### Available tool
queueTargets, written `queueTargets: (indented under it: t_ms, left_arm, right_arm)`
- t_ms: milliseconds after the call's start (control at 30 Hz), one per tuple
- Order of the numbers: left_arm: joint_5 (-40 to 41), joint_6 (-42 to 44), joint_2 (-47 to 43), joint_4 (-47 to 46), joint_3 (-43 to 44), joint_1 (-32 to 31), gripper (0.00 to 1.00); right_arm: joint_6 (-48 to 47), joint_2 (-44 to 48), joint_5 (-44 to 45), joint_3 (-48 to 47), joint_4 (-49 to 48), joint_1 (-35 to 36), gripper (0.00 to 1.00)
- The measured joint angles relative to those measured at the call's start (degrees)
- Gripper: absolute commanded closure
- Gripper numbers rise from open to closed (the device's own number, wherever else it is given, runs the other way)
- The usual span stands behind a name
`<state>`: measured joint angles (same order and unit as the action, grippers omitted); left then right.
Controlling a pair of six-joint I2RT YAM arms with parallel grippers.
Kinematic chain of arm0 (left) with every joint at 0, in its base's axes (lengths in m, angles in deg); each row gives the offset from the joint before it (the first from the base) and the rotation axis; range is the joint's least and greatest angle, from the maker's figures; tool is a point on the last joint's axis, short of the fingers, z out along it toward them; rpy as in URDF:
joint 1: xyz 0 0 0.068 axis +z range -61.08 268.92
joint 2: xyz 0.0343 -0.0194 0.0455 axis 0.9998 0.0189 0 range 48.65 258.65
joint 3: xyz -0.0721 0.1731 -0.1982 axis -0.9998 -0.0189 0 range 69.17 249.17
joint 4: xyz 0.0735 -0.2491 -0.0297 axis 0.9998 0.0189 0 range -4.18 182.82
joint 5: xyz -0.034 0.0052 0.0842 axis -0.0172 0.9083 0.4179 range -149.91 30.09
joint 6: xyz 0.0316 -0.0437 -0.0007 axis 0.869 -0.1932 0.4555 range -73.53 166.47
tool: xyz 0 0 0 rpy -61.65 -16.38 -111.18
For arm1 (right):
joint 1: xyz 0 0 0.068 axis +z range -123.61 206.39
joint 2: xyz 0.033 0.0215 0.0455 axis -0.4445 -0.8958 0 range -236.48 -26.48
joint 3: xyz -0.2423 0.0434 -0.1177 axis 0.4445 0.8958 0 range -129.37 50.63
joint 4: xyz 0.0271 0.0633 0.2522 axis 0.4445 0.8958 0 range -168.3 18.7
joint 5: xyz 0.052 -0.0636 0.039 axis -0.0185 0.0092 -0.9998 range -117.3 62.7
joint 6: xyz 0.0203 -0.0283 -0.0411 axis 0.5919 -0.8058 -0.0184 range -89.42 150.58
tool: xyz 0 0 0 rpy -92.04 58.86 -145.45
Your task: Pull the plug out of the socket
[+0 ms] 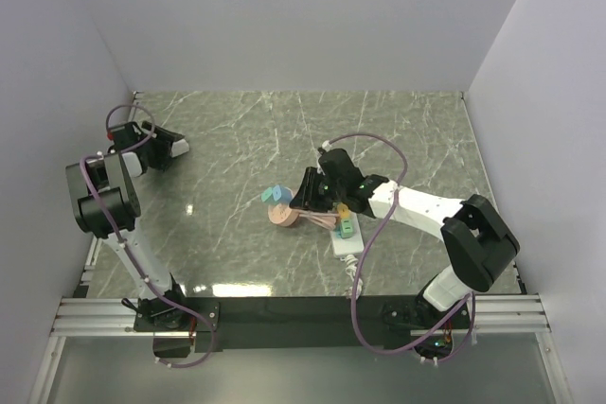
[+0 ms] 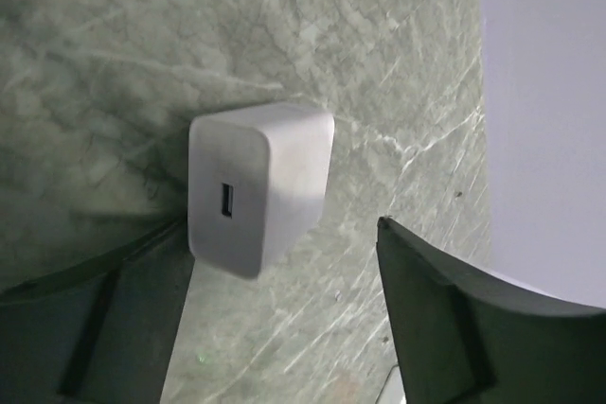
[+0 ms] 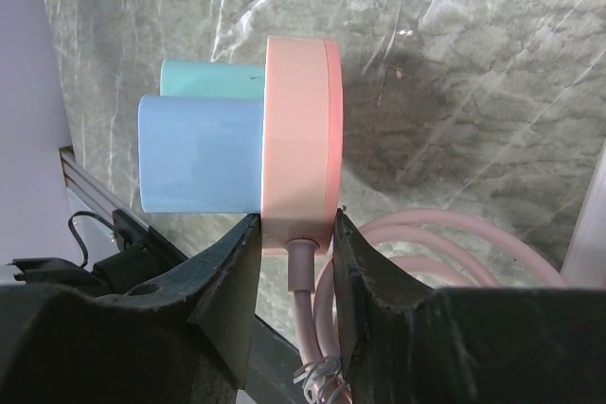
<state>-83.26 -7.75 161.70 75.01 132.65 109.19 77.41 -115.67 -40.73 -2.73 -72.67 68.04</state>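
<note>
The right gripper (image 3: 295, 224) pinches a pink disc (image 3: 298, 139). Its arm hides only the far end of the socket (image 1: 347, 237), lying near the table's front edge. The left gripper (image 2: 284, 262) sits spread around a white charger (image 2: 260, 186).

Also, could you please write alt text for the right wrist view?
The right gripper pinches the lower edge of a pink disc, which bears a blue block and a teal block on its left face. A pink cord loops below, over the table.
</note>
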Motion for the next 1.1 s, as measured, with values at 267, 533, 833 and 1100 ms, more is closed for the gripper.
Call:
queueTargets:
  t_ms: [267,533,833,1100]
  left_arm:
    - [2.49,2.54,-10.43,10.67,-4.83,-0.02,0.04]
    - [1.36,10.01,-32.48,20.39,-14.23,-4.55,0.1]
    - [-8.0,25.27,-40.39,25.7,-19.26,-23.54,0.17]
    - [-8.22,34.97,-44.54,27.12,-19.56,-30.91,0.18]
  right_arm:
    - [-0.26,-0.09,-0.22,-1.97,2.51,-0.24,1.0]
    - [-1.79,-4.09,-3.04,-8.04,7.13,-0.46,1.0]
    - [-5.07,-7.63,-14.03,-11.43,13.38,-3.19,1.0]
    - [-11.41,-10.1,-23.12,-19.1,21.24,-6.6,1.0]
